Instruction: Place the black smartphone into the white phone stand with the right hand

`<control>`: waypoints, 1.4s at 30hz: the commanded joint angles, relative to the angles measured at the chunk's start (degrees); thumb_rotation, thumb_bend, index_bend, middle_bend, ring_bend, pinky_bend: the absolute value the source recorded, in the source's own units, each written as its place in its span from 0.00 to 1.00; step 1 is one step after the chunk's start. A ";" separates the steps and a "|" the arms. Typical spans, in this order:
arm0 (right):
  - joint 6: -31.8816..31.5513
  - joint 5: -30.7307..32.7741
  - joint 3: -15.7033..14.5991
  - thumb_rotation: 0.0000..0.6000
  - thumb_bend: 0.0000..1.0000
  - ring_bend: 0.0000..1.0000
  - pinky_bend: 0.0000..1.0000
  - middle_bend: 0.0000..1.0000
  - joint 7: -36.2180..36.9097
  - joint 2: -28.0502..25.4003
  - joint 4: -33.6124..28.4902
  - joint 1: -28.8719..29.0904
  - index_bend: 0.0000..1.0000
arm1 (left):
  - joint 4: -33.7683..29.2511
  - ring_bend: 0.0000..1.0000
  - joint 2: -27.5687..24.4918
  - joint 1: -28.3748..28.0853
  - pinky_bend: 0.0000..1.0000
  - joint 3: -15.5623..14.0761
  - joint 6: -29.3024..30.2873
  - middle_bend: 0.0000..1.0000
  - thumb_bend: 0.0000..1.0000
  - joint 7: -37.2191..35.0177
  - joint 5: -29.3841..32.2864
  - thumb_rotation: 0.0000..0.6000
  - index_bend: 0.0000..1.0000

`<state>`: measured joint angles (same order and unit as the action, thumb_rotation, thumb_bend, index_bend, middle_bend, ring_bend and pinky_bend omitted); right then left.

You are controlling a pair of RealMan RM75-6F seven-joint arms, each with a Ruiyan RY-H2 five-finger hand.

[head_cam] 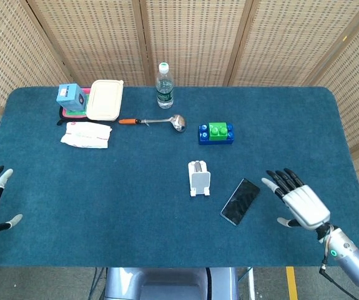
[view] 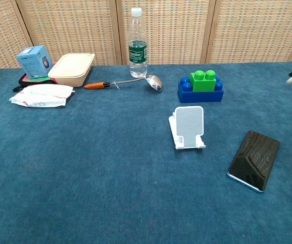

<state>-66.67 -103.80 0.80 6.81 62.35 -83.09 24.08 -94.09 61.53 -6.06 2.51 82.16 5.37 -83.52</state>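
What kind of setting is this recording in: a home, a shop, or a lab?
Probably a staged lab setup: a blue-covered table boxed in by woven screen panels, with unrelated props such as toy blocks and a ladle.

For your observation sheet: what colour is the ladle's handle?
Orange, on the ladle; clearest in the chest view.

black smartphone [head_cam: 240, 201], white phone stand [head_cam: 199, 178], blue-and-green blocks [head_cam: 216, 133], teal table [head_cam: 135, 206]

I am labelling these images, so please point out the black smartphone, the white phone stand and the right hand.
black smartphone [head_cam: 240, 201]: head view, middle of its screen.
white phone stand [view: 189, 122]: chest view, its upright back plate.
right hand [head_cam: 304, 207]: head view, back of the hand.
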 commanded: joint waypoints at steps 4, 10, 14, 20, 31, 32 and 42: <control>4.15 -6.78 -1.60 1.00 0.00 0.00 0.06 0.08 3.55 3.68 6.78 7.45 0.13 | 0.41 0.00 0.43 -0.90 0.00 0.58 -1.63 0.00 0.00 0.57 1.46 1.00 0.00; 6.30 -10.17 -4.02 1.00 0.03 0.04 0.10 0.13 4.31 8.37 13.68 11.95 0.18 | 0.45 0.00 0.63 -1.73 0.00 1.12 -3.19 0.00 0.00 1.07 3.11 1.00 0.00; 6.52 -10.23 -5.22 1.00 0.11 0.08 0.14 0.16 6.60 11.43 18.38 13.43 0.22 | 0.40 0.00 0.74 -2.12 0.00 1.28 -3.91 0.00 0.00 1.60 3.89 1.00 0.00; 5.53 -11.70 -8.02 1.00 0.16 0.10 0.16 0.17 9.10 15.76 26.11 15.01 0.23 | 0.47 0.00 1.02 -2.53 0.00 1.49 -4.70 0.00 0.00 2.32 5.05 1.00 0.00; 5.85 -10.77 -10.09 1.00 0.19 0.10 0.17 0.17 11.63 20.26 32.68 17.92 0.24 | 0.76 0.00 1.56 -3.29 0.00 1.86 -6.04 0.00 0.00 3.41 6.99 1.00 0.00; 6.08 -10.56 -10.23 1.00 0.19 0.10 0.17 0.17 11.78 20.50 32.96 18.15 0.24 | 0.75 0.00 1.56 -3.31 0.00 1.87 -6.07 0.00 0.00 3.45 7.11 1.00 0.00; 6.84 -9.43 -12.03 1.00 0.20 0.10 0.17 0.17 11.66 21.63 34.71 19.10 0.24 | 0.78 0.00 1.61 -3.63 0.00 1.96 -6.52 0.00 0.00 3.63 7.83 1.00 0.00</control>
<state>-59.81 -113.25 -11.22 18.47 83.97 -48.39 43.17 -93.32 63.14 -9.70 4.46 75.64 9.00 -75.69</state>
